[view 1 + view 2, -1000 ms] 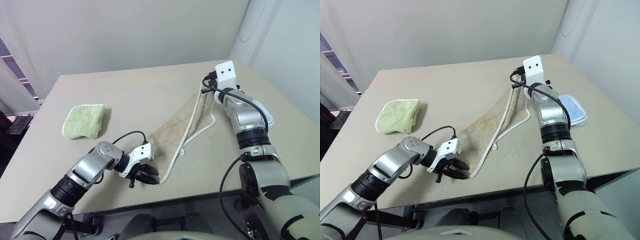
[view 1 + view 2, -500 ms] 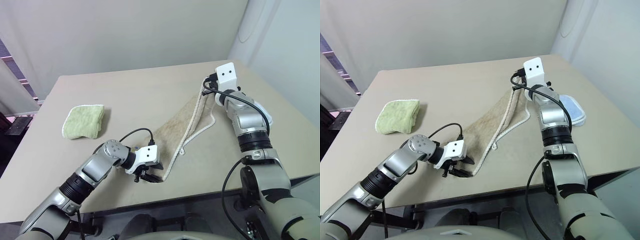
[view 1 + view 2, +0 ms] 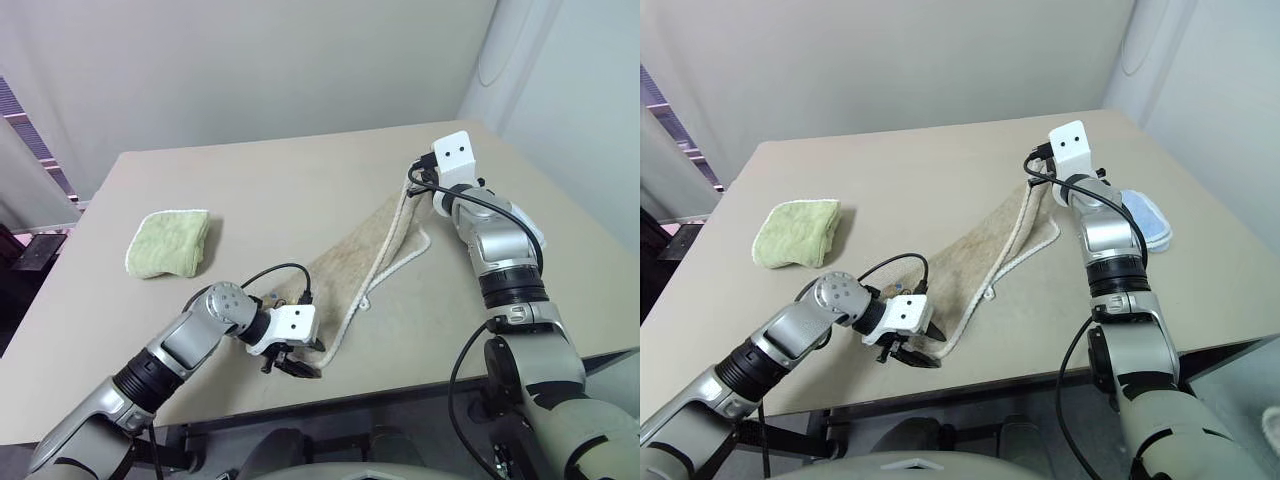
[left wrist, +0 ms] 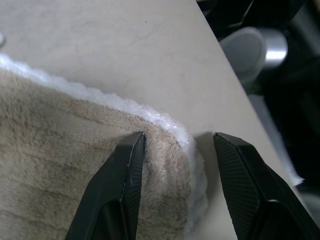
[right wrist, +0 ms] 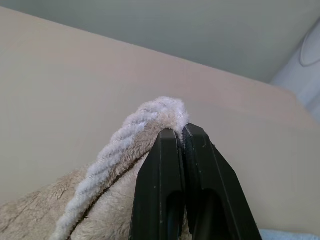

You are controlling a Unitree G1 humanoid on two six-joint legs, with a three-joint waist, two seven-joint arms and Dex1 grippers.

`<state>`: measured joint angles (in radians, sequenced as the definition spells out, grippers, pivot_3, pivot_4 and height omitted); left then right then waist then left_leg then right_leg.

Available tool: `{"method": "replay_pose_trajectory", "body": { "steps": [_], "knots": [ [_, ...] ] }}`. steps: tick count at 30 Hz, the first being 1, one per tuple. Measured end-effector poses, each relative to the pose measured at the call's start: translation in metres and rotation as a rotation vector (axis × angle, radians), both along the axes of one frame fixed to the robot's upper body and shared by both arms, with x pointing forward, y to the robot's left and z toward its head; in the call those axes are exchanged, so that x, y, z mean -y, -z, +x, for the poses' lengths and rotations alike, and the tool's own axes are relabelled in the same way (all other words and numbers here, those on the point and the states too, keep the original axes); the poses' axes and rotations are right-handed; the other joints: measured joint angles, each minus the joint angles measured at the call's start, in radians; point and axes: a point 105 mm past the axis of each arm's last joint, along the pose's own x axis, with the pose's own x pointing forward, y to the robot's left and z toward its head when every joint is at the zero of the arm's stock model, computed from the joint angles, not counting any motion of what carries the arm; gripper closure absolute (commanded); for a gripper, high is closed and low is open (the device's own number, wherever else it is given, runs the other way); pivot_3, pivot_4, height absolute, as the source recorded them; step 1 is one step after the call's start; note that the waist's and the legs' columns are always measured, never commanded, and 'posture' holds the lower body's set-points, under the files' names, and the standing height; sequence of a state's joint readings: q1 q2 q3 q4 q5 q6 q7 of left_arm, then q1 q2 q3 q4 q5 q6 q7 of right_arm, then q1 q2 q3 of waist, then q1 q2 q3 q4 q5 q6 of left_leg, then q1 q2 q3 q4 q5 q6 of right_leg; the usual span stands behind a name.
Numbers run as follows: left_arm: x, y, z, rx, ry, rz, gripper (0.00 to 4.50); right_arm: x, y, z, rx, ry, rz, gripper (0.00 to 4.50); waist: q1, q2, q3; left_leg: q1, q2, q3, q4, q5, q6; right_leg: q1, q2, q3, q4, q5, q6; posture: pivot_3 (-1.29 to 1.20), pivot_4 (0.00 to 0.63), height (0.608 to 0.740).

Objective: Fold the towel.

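1. Since a second ago my left gripper (image 4: 175,142) has rolled over at the near corner of the towel (image 3: 350,265); its black fingers previously bunched on the cloth, and now they stand apart with the white-edged corner between them. One finger (image 4: 131,165) lies on the beige pile, and the other sits just beside the corded edge, over bare table (image 3: 270,190).
2. My right gripper (image 5: 181,137) has kept its place at the far end. Its fingers are pressed together on the towel's white corded edge, which humps up over the tips.
3. From that raised far corner the towel runs as a long, narrow, doubled strip diagonally down across the table toward my left gripper. Its white cord trails along the right-hand side of the strip.
4. Well apart on the table's left part lies a folded green towel (image 3: 170,243).
5. A folded light-blue towel (image 3: 1145,218) lies near the table's right edge, partly hidden behind my right arm.
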<state>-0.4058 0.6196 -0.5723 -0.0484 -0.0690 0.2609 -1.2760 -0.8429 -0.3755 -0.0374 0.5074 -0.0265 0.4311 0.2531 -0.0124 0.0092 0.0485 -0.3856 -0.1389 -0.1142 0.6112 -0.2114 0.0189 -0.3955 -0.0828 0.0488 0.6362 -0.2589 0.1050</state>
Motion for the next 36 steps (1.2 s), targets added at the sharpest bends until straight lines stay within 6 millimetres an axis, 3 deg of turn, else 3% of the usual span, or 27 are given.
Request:
{"method": "replay_pose_trajectory", "body": {
  "steps": [9,13,19,28,31,33,36],
  "knots": [
    [0.000,0.002,0.003,0.075,0.044,-0.013,2.17,-0.001,0.000,0.000,-0.001,-0.002,-0.008,4.50,0.000,0.000,0.000,0.009,0.000,0.000,-0.001,0.000,0.000,0.009,-0.002,0.000,-0.001,-0.002,0.002,0.00,0.000,0.740],
    [-0.002,0.003,0.000,0.060,0.060,0.001,2.84,0.001,0.000,0.000,-0.001,0.000,-0.010,4.50,-0.001,0.001,-0.001,0.010,0.000,-0.001,-0.001,0.000,0.000,0.010,-0.003,0.000,-0.001,-0.002,0.002,0.00,0.000,0.740],
    [-0.004,0.003,-0.001,0.040,0.080,0.033,4.49,0.001,0.000,0.000,-0.001,0.001,-0.009,4.50,-0.004,0.001,-0.001,0.010,0.001,-0.001,-0.001,0.000,0.000,0.010,-0.003,0.000,-0.001,-0.002,0.002,0.00,0.000,0.740],
    [-0.008,0.002,0.003,-0.019,0.023,0.022,4.49,0.003,-0.001,0.000,0.001,0.007,-0.004,4.50,-0.006,0.001,0.000,0.010,0.002,-0.001,-0.004,0.000,0.000,0.008,-0.001,0.000,-0.001,-0.002,0.002,0.00,0.000,0.740],
    [-0.022,-0.003,0.018,-0.106,-0.152,-0.015,4.49,0.015,-0.006,-0.001,0.019,0.041,0.006,4.50,-0.006,0.000,0.001,0.007,0.005,-0.001,-0.003,0.000,0.000,0.006,0.001,0.000,-0.001,-0.001,0.001,0.00,0.000,0.740],
    [-0.042,-0.014,0.038,-0.141,-0.320,-0.063,4.49,0.028,-0.009,-0.003,0.032,0.069,0.004,4.50,-0.006,-0.002,0.002,0.001,0.006,-0.001,-0.002,0.000,0.000,0.002,0.002,-0.002,0.001,0.000,-0.001,0.00,0.000,0.740],
    [-0.085,-0.060,0.080,-0.104,-0.575,-0.177,4.49,0.046,-0.008,-0.006,0.036,0.110,0.003,4.50,-0.004,-0.002,0.003,-0.007,0.007,-0.002,0.000,0.002,0.000,-0.011,0.004,-0.003,0.003,0.003,-0.004,0.00,0.000,0.740]
  ]
}}
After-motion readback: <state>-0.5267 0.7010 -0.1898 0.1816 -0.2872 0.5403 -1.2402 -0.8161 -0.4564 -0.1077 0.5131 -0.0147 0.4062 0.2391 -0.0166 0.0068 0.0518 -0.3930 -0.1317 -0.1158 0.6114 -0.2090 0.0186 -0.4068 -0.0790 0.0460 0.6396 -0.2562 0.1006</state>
